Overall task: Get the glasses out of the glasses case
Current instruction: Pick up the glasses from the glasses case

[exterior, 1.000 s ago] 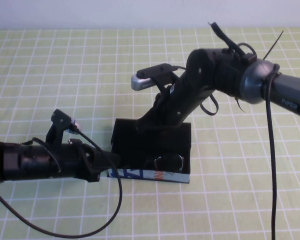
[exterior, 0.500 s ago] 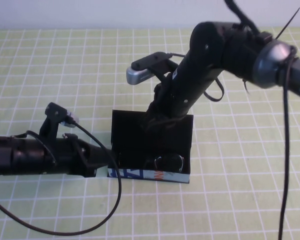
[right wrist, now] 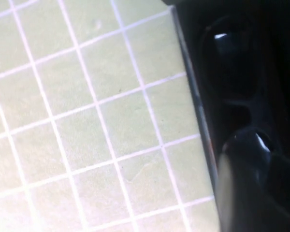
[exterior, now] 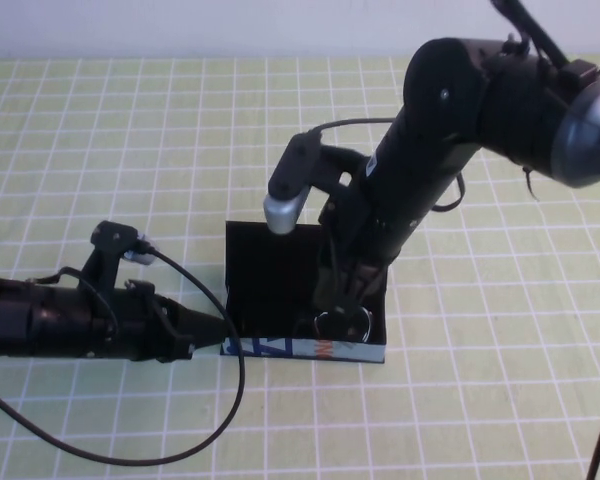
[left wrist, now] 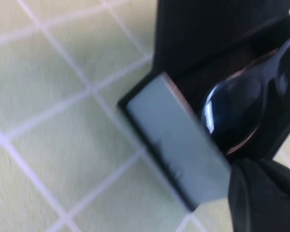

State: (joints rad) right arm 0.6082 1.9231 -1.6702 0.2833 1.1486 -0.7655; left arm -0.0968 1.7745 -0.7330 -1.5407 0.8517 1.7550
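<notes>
The glasses case (exterior: 302,349) lies open on the mat, with its black lid (exterior: 270,265) tipped back and its light-blue front facing me. The black glasses (exterior: 340,323) rest inside it, near the front right. In the left wrist view a dark lens (left wrist: 234,113) shows behind the case's blue front (left wrist: 181,145). In the right wrist view both lenses of the glasses (right wrist: 229,48) sit beside the case's wall (right wrist: 195,104). My right gripper (exterior: 343,298) hovers over the case, right above the glasses. My left gripper (exterior: 210,336) is shut, its tip at the case's front left corner.
The table is covered by a light green mat with a white grid (exterior: 130,150). A black cable (exterior: 215,430) loops from the left arm over the mat in front of the case. The right arm's wrist camera (exterior: 283,210) hangs over the lid.
The right arm has swung from the back of the case, where it was at the lid, up above the open box over the glasses. The left gripper stays at the case's corner.
</notes>
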